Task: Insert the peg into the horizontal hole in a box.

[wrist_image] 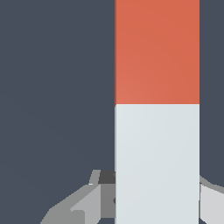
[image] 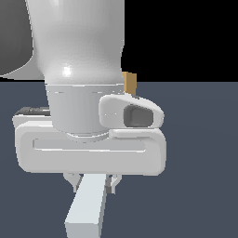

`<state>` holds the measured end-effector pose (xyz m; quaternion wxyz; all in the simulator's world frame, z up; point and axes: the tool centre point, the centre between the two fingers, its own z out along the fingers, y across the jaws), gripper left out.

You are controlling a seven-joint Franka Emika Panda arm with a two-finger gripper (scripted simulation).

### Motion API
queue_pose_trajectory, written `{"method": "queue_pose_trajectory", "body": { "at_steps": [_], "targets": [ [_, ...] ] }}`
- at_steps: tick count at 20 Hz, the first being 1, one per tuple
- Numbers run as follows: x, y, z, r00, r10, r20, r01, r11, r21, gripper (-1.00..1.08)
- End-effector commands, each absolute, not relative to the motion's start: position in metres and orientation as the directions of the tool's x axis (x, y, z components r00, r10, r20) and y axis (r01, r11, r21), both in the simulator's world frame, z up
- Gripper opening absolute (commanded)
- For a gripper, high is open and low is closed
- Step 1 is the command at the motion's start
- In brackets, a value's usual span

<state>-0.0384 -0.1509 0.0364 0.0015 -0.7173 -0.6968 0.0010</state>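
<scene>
Wrist view first: the peg (wrist_image: 156,109) fills the frame, red-orange beyond, white near me, and my fingers (wrist_image: 83,203) flank the white part on both sides. So my gripper (image: 93,183) is pinched on the peg near its white end. From outside, that white end juts down toward the camera under my hand.

The box (image: 130,82) is barely there, just a tan sliver poking out behind my wrist, well apart from the peg. The hole? Hidden, I can't see it from either view, and nothing is in it as far as I can tell.

Risks, as I judge them: I'm holding off-centre, so the long red end could sag or twist. Any tilt and the tip catches the box face instead of entering, maybe shoving the box away.
</scene>
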Motion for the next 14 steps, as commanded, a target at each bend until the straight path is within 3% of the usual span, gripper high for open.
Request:
{"method": "queue_pose_trajectory", "body": {
  "at_steps": [1, 14],
  "targets": [
    [-0.050, -0.134, 0.041, 0.054, 0.999, 0.000, 0.999, -0.054, 0.000, -1.00],
    [-0.112, -0.031, 0.057, 0.203, 0.979, 0.000, 0.979, -0.203, 0.000, -1.00]
  ]
}}
